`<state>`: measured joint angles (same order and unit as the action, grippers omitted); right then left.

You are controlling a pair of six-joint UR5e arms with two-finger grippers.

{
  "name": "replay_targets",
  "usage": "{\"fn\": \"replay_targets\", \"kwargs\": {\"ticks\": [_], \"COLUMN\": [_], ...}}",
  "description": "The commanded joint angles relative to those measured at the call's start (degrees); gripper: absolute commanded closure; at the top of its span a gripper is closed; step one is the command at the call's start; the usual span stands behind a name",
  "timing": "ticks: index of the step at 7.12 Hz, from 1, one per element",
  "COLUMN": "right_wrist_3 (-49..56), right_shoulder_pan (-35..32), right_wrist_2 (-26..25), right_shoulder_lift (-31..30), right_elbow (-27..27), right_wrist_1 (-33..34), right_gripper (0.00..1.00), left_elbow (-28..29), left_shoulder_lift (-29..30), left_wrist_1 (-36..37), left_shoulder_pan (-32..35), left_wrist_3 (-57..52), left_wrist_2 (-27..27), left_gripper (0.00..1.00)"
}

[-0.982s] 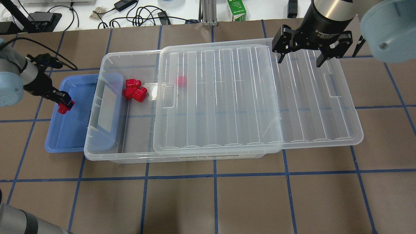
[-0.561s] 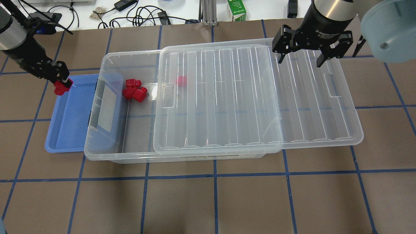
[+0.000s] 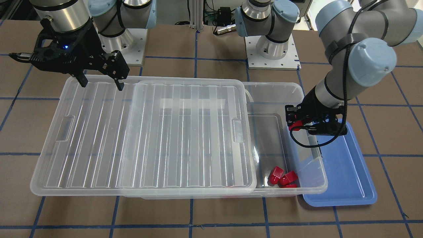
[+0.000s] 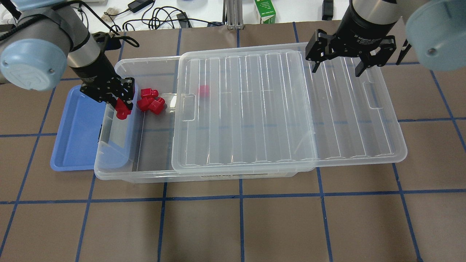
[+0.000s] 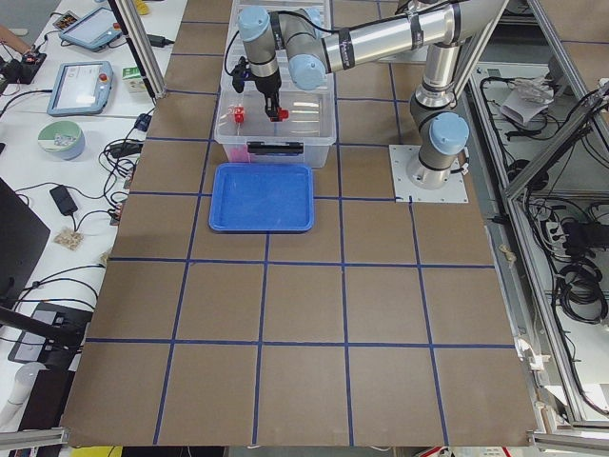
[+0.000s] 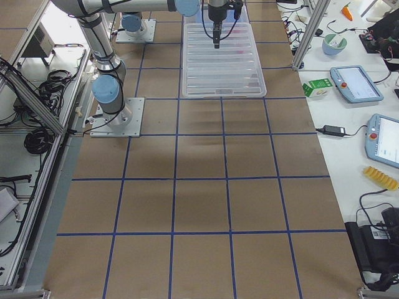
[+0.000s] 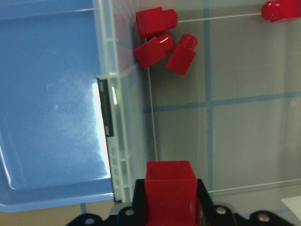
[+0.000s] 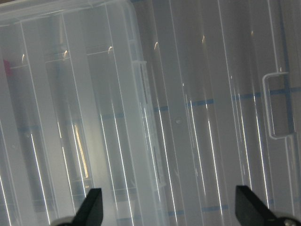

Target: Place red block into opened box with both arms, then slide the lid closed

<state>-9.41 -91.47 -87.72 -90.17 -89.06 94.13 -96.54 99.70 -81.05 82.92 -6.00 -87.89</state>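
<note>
My left gripper (image 4: pixel 122 105) is shut on a red block (image 4: pixel 123 110), which hangs just over the left end rim of the clear box (image 4: pixel 145 177). In the left wrist view this red block (image 7: pixel 170 188) sits between the fingers, right of the box wall (image 7: pixel 110 56). The ribbed lid (image 4: pixel 247 109) lies slid to the right and leaves the box's left part uncovered. Three more red blocks (image 4: pixel 151 102) lie there, and another (image 4: pixel 204 91) shows through the lid. My right gripper (image 4: pixel 338 67) is open above the lid's far right part, holding nothing.
A blue tray (image 4: pixel 74 134) lies against the box's left end, partly under its rim. Cables, a power adapter and a green carton (image 4: pixel 265 12) sit on the white bench beyond the table's far edge. The lid overhangs the box's right end.
My left gripper carried the red block from over the blue tray, first back and up, then right to the box's left rim. The right gripper has stayed put.
</note>
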Motion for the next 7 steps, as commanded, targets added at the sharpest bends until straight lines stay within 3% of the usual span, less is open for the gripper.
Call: {"fn": "replay_targets", "kwargs": {"ticks": [1, 4, 7], "right_wrist_3": [0.0, 0.1, 0.5], "right_shoulder_pan": [0.1, 0.4, 0.6], "right_wrist_2": [0.0, -0.1, -0.1], "right_shoulder_lift": [0.0, 0.0, 0.0], "right_elbow": [0.0, -0.1, -0.5], "right_wrist_1": [-0.1, -0.2, -0.2], "right_gripper": [0.00, 0.00, 0.00], "left_elbow": [-3.1, -10.7, -12.3], "left_shoulder_lift": [0.8, 1.5, 2.0], "left_wrist_1": [3.3, 14.8, 15.0], "left_shoulder_pan": [4.6, 4.2, 3.1], "left_wrist_3": [9.6, 5.8, 4.6], "left_wrist_2": [-0.2, -4.5, -4.4], "left_gripper": [1.00, 1.00, 1.00]}}
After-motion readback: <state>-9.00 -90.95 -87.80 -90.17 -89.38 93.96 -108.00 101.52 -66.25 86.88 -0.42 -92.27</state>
